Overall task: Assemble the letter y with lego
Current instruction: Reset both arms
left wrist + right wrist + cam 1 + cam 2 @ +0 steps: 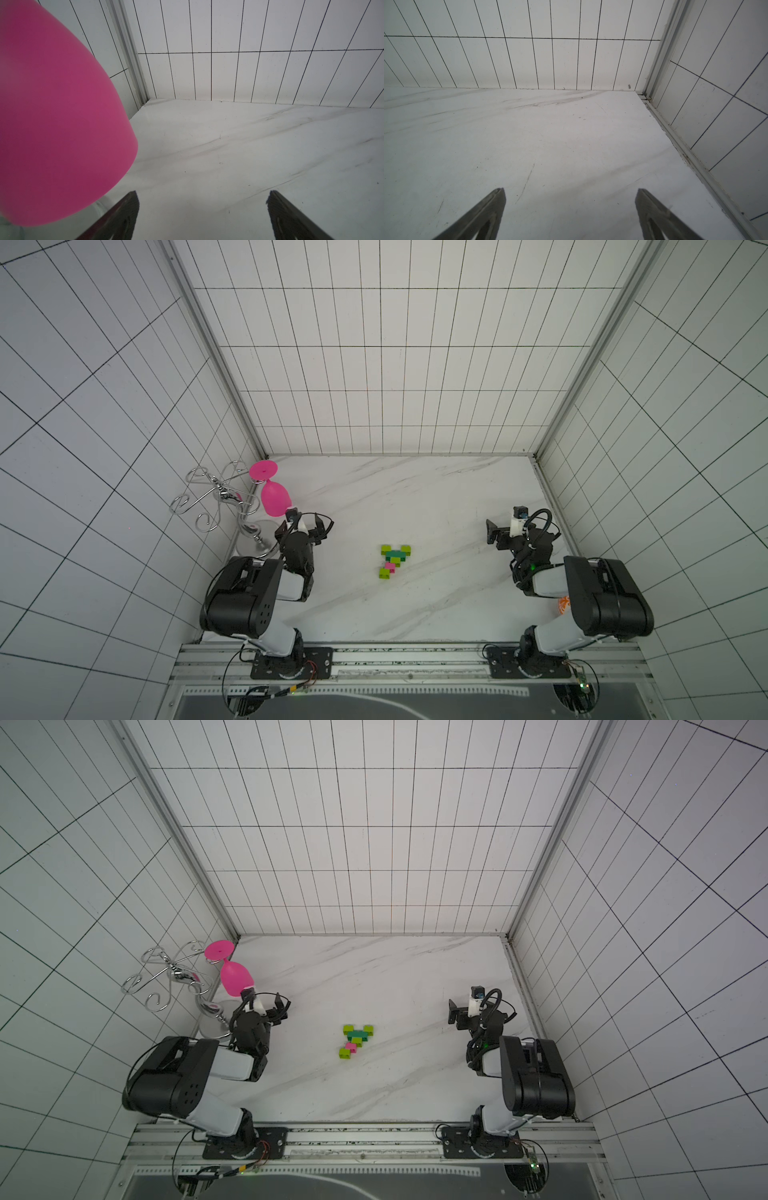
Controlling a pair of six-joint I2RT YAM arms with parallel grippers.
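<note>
Grippers both stand open and empty in both top views. The left gripper (323, 527) (282, 1008) hangs just beside the bowl of a pink goblet (274, 498), and the right gripper (493, 533) (454, 1013) is over bare table near the right wall. The letter y (393, 561) (355, 1040) lies between them on the white marbled table (415, 497), well apart from both. Its two lime tips lie toward the back wall, then the dark green crossbar, then the pink and lime stem toward the robot. The goblet hangs by its foot on a wire rack (208, 499) by the left wall. White tiled walls (395, 364) enclose the table on three sides. Both arms are folded close to their bases, grippers pointing roughly toward the back wall.

In the left wrist view the left gripper (202, 195) shows two dark fingers (128, 207) wide apart with only table (228, 149) between them. The goblet (62, 114) fills one side, close and blurred.

In the right wrist view the right gripper (571, 191) is likewise spread, holding nothing, above bare table (550, 135) and facing a corner of the walls (529, 52).
</note>
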